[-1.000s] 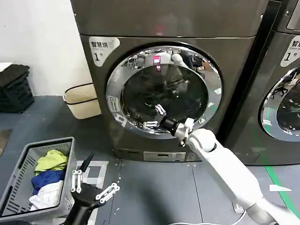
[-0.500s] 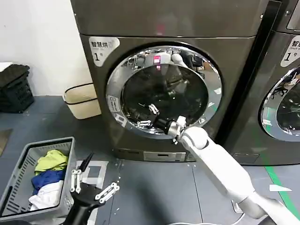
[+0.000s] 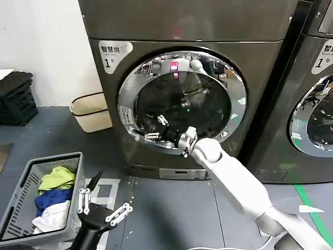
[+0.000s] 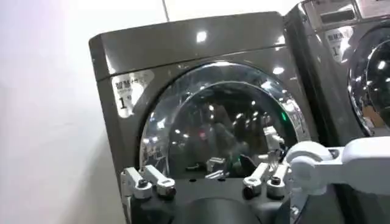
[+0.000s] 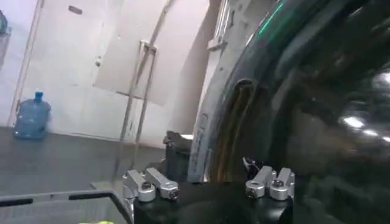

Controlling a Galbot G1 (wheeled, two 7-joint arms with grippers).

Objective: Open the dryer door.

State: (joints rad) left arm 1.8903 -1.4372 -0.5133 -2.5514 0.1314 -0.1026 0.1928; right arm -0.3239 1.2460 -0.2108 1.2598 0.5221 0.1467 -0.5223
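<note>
The dryer door (image 3: 193,96), a chrome ring around dark glass, fills the front of the bronze-grey machine marked 1 and looks shut against it. My right gripper (image 3: 156,128) is open in front of the door's lower left part, with one finger over the glass and the other by the chrome ring. In the right wrist view the door's (image 5: 317,103) ring edge runs between the spread fingers of the right gripper (image 5: 210,182). My left gripper (image 3: 101,207) is held open and level, well short of the machine. From the left wrist the left gripper (image 4: 207,185) faces the door (image 4: 201,112).
A grey laundry basket (image 3: 52,161) with clothes stands on the floor at the left. A cream bin (image 3: 91,112) and a black crate (image 3: 15,96) sit by the wall. A second matching machine (image 3: 312,62) stands at the right. A blue water bottle (image 5: 30,115) stands in the distance.
My right gripper has slid left along the lower part of the door, from near its bottom centre towards the lower left ring. The door and the left arm have not moved.
</note>
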